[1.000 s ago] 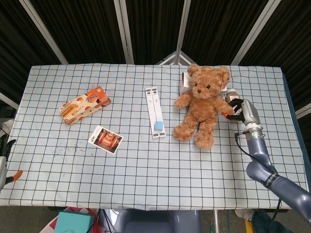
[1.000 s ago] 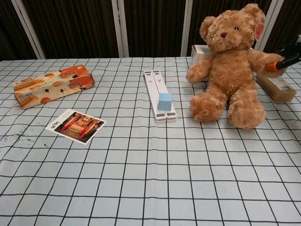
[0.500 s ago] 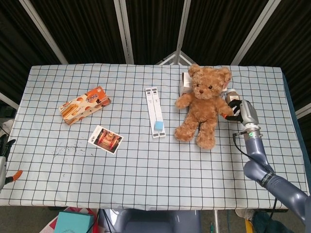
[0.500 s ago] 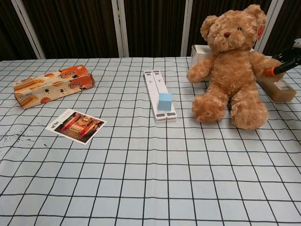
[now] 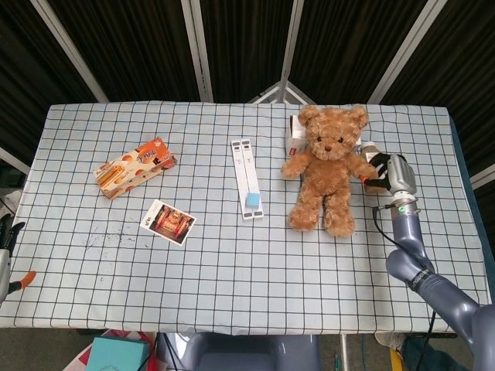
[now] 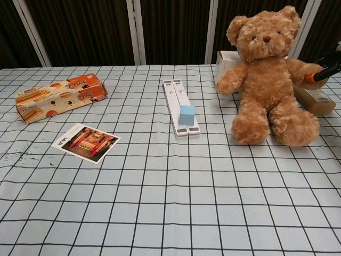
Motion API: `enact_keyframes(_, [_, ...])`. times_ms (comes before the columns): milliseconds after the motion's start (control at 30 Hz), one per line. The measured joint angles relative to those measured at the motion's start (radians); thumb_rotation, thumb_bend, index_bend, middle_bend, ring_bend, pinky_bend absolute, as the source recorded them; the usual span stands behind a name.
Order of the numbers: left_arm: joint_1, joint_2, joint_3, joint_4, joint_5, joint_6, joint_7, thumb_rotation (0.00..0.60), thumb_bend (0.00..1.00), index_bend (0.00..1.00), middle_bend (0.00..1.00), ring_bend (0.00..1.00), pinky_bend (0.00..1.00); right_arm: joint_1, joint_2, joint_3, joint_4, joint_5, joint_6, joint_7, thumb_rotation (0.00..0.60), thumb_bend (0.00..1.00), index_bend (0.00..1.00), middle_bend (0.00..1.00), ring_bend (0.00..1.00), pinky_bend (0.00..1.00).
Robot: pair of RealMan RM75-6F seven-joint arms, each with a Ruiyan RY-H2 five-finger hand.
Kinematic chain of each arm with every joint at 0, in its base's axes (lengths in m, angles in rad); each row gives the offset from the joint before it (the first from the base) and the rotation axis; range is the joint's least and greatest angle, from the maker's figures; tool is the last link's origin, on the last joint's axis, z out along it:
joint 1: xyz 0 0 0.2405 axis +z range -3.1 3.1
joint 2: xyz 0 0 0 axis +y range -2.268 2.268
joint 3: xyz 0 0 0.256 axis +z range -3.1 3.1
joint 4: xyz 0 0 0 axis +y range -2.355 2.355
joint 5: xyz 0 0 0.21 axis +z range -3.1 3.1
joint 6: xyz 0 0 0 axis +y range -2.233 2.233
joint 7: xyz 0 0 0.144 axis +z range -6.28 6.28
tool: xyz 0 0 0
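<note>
From the head view, the right hand point(image 5: 379, 171) gripped the teddy bear point(image 5: 326, 168) by the paw on its side, though the fingers were mostly hidden against the fur. The bear sat upright near the right end of the checked tablecloth point(image 5: 232, 255), covering most of a white box point(image 5: 295, 136) behind it. A brown bottle point(image 5: 370, 147) peeked out between the bear's arm and the hand. Left of the bear lay a white tray point(image 5: 247, 177) with a small blue block point(image 5: 252, 200) on its near end. Further left were an orange snack box point(image 5: 134, 167) and a postcard point(image 5: 168, 222). The left hand point(image 5: 9, 259) showed only at the frame's left edge, off the table; I could not tell how its fingers stood.

From the chest view, the right hand point(image 6: 327, 68) was cut off by the picture's edge: only dark fingers and an orange tip on the teddy bear point(image 6: 269, 74)'s paw showed. The brown bottle point(image 6: 316, 99) lay half hidden behind the bear's leg.
</note>
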State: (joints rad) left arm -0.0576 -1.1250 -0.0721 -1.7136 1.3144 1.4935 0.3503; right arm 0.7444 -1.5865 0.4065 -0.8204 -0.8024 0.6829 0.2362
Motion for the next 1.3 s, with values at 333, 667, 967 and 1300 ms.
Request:
enact_keyframes(333, [-0.005,-0.006,-0.001,0.000,-0.007,-0.005,0.016,0.600,0.24,0.13,0.00,0.00,0.03,-0.002,-0.051,-0.010,0.101,-0.027,-0.071,0.030,0.600,0.35,0.58,0.56,0.56,0.09])
enact_keyframes(667, [-0.006,-0.009,0.001,-0.002,-0.007,-0.004,0.020,0.600,0.24,0.13,0.00,0.00,0.03,-0.014,-0.020,0.005,0.034,-0.075,-0.037,0.048,0.600,0.36,0.58,0.56,0.56,0.09])
enact_keyframes(967, [-0.005,-0.005,0.001,-0.003,-0.008,-0.004,0.016,0.600,0.24,0.13,0.00,0.00,0.03,-0.023,-0.032,0.001,0.062,-0.055,-0.077,0.031,0.600,0.35,0.58,0.56,0.56,0.09])
enact_keyframes(1300, [-0.007,-0.009,0.002,-0.003,-0.010,-0.006,0.023,0.600,0.24,0.13,0.00,0.00,0.03,-0.031,0.003,0.012,0.000,-0.078,-0.058,0.038,0.600,0.35,0.52,0.53,0.48,0.06])
